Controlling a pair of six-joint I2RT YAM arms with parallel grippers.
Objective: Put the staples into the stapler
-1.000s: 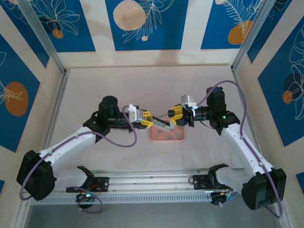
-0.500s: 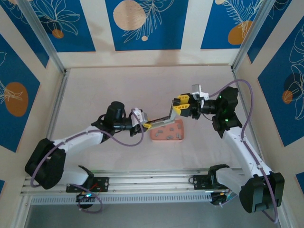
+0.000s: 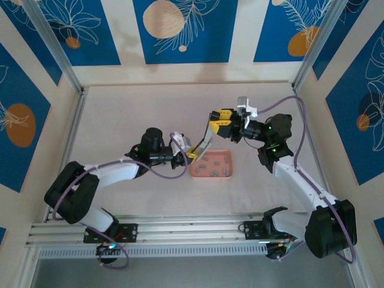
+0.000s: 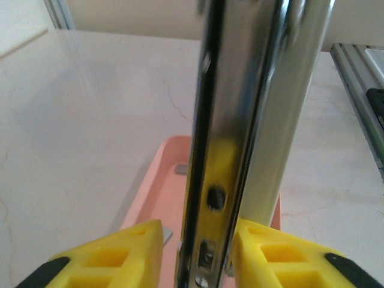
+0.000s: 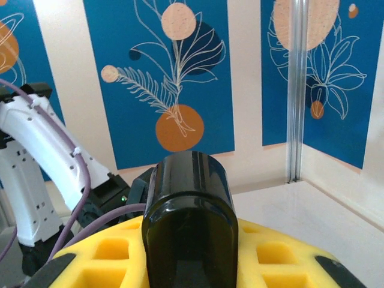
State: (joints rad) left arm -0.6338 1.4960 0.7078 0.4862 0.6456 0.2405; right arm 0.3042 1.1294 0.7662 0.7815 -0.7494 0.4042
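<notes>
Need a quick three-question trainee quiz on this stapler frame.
1. Which part of the stapler does the right tool grip? A: black end. B: bare metal channel. C: nothing.
2. True or false: the staples lie in the pink tray.
3. Fill in: the stapler is held ____, not flat.
Key: 1 A; 2 true; 3 tilted.

Stapler (image 4: 240, 90): polished metal channel, glossy black plastic end. Tray (image 4: 157, 180) matt pink. Table (image 4: 90, 120) smooth, marbled.
</notes>
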